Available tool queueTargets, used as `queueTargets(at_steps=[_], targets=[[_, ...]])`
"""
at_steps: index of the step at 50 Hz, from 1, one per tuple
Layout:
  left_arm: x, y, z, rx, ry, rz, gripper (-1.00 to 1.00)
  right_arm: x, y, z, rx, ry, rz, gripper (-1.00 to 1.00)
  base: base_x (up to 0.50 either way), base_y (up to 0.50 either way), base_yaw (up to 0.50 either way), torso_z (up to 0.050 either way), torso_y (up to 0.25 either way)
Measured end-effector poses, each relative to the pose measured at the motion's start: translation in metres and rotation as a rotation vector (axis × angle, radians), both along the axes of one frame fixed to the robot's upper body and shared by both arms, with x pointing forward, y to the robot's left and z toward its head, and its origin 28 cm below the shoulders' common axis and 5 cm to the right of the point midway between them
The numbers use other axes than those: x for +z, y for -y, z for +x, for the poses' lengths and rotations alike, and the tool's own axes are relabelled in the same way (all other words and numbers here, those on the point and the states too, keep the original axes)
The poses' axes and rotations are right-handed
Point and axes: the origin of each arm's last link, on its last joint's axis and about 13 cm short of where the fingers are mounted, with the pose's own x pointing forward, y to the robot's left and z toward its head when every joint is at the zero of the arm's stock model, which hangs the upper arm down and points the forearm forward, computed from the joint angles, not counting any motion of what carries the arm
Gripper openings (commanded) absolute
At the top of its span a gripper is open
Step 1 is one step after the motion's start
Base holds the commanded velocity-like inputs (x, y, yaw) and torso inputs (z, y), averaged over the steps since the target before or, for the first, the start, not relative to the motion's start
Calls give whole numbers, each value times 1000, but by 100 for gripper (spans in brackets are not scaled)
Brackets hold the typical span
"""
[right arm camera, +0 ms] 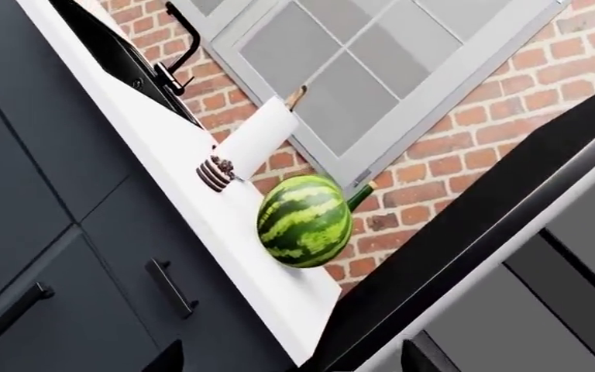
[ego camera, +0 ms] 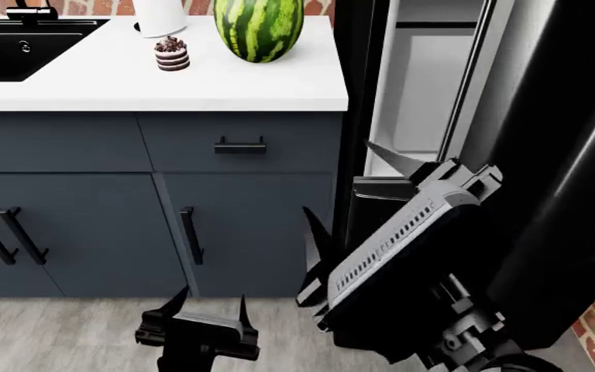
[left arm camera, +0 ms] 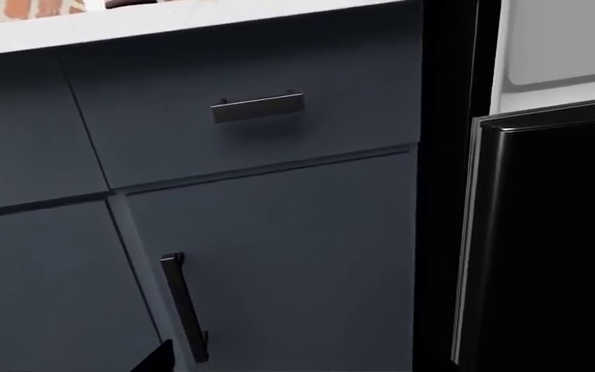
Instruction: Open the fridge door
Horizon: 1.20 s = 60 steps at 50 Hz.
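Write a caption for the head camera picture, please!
Fridge door swung open beside a watermelon on the white counter.

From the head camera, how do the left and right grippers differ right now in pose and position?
The left gripper sits low in front of the slate-blue cabinet door, jaws pointing up and spread. The right gripper is raised higher on a tilted arm, at the gap beside the swung-out glossy black fridge door, one finger toward the pale fridge interior. Both are open and hold nothing.
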Motion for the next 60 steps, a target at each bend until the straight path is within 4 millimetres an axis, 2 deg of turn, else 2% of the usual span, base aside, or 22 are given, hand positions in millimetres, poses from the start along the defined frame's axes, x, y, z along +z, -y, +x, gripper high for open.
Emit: queueTargets(at_steps=[6,13,22,34,41,50,60], targets=[[0,0,0,2,1,-2,100,16,-12,-8,24,8,16,100,0,0,0,0,0],[0,0,0,3,1,-5,100,26,-21,-14,79,26,34,100,0,0,0,0,0],[0,0,0,5,3,-7,100,37,-34,-5,139,32,36,100,0,0,0,0,0],[1,0,0,9,3,-14,100,47,-59,30,131,-16,15,100,0,0,0,0,0],[1,-1,0,10,3,-18,100,50,-68,58,89,-64,37,100,0,0,0,0,0],[1,-1,1,9,2,-21,100,50,-71,94,28,-145,124,100,0,0,0,0,0],[1,-1,0,11,2,-21,100,48,-65,135,-72,-235,268,100,0,0,0,0,0]])
